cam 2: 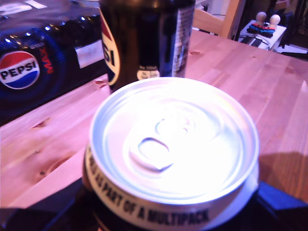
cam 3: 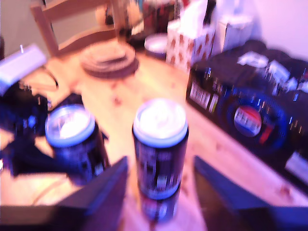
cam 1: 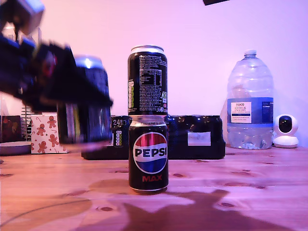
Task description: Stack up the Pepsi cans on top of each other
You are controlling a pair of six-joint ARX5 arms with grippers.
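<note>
Two Pepsi cans stand stacked in the middle of the wooden table (cam 1: 250, 183): the lower can (cam 1: 148, 155) shows its globe logo to the exterior view, and the upper can (cam 1: 147, 81) sits upright on its base with the white nutrition text facing that camera. My first gripper (cam 1: 72, 98) is at the exterior view's left, blurred, and it is clenched around the third can (cam 1: 91, 98), which is off the table and level with the upper can, beside the stack but apart from it. In my first wrist view that third can's silver lid fills the picture just before the camera, with the stack behind it. My second gripper (cam 3: 160, 185) does not show in the exterior view; its wrist view looks down on the stack from above, and its two dark fingers (cam 3: 103, 190) are spread wide, one on each side of the stacked cans, holding nothing. Behind the stack lies a black shrink-wrapped multipack (cam 1: 192, 137), and a large clear water bottle (cam 1: 250, 103) stands at the exterior view's right.
</note>
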